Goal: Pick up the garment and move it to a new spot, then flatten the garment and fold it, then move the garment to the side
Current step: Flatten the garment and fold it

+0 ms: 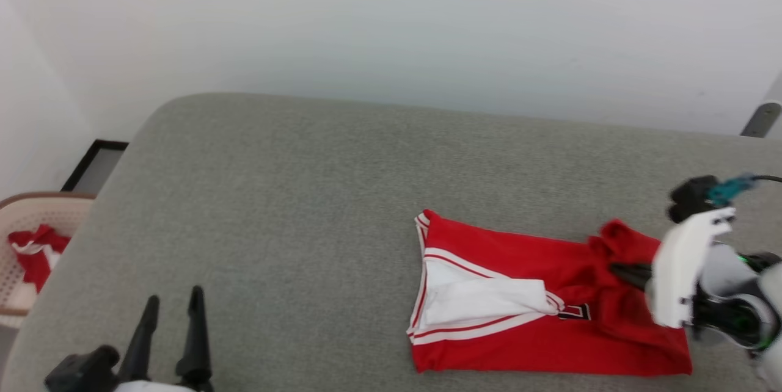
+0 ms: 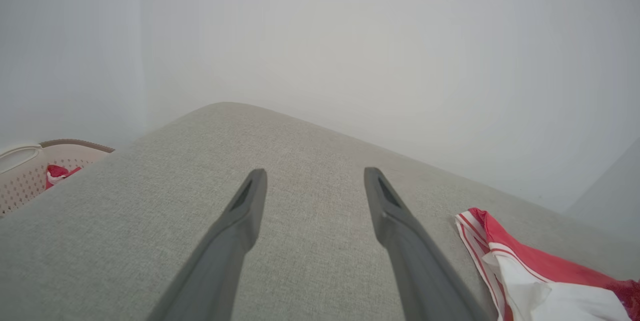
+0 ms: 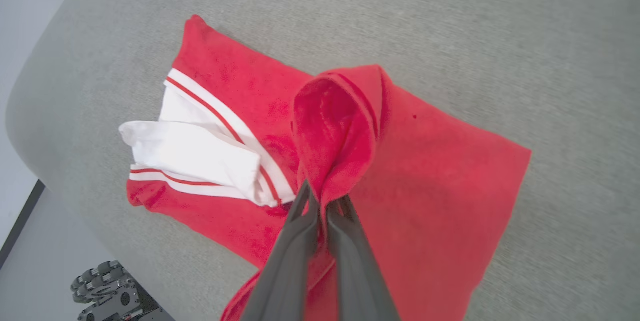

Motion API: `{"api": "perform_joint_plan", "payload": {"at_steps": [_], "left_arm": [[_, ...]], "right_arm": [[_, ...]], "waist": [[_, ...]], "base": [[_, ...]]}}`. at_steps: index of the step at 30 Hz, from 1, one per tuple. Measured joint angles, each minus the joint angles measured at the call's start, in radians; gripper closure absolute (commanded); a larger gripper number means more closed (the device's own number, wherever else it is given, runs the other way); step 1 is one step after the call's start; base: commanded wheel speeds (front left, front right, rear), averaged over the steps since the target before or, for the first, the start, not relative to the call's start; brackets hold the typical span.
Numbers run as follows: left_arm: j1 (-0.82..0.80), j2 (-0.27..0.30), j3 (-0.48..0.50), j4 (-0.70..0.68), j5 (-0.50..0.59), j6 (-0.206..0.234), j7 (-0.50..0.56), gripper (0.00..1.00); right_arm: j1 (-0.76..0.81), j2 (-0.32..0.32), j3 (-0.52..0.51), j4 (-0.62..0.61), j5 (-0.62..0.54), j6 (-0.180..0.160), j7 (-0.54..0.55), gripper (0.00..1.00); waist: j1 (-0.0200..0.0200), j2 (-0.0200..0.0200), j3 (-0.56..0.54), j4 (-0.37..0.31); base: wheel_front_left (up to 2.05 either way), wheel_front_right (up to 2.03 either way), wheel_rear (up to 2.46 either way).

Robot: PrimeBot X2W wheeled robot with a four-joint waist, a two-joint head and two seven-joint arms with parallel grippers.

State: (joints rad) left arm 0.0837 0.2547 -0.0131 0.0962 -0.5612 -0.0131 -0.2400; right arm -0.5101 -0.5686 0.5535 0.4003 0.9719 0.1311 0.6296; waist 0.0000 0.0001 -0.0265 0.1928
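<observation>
**Desk**: grey woven cover and rounded corners, standing against a pale wall.

**Garment**: bright red top, on the right part of the desk near its front edge. It is folded into a rough rectangle. A white sleeve end lies across its left half, bordered by white bands with thin red lines. A hump of red cloth is lifted off the flat part at the far right end.

**Right gripper**: over the right end of the garment. The fingers are closed almost together, pinching the raised hump of red cloth between them.

**Left gripper**: at the lower left of the head view, above bare desk and well apart from the garment. The fingers are spread wide with nothing between them.

**Basket**: beige and perforated, on the floor beside the desk's left edge. It holds a small red-and-white cloth.

**Frame**: dark, flat, beyond the basket by the wall.
</observation>
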Motion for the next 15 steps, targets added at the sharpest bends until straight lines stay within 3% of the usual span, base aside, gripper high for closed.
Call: {"api": "perform_joint_plan", "payload": {"at_steps": [7, 15], "left_arm": [[-0.048, -0.014, -0.046, 0.016, 0.009, -0.012, 0.011, 0.00], [-0.097, -0.029, -0.072, 0.061, 0.009, -0.030, 0.009, 0.00]], "right_arm": [[-0.057, 0.112, 0.063, 0.041, -0.034, 0.000, -0.024, 1.00], [-0.119, 0.191, 0.116, 0.151, -0.058, 0.000, -0.076, 1.00]], "waist": [[0.0000, 0.0000, 0.009, 0.055], [0.0000, 0.0000, 0.026, 0.126]], "base": [[0.00, 0.00, 0.00], [0.00, 0.00, 0.00]]}}
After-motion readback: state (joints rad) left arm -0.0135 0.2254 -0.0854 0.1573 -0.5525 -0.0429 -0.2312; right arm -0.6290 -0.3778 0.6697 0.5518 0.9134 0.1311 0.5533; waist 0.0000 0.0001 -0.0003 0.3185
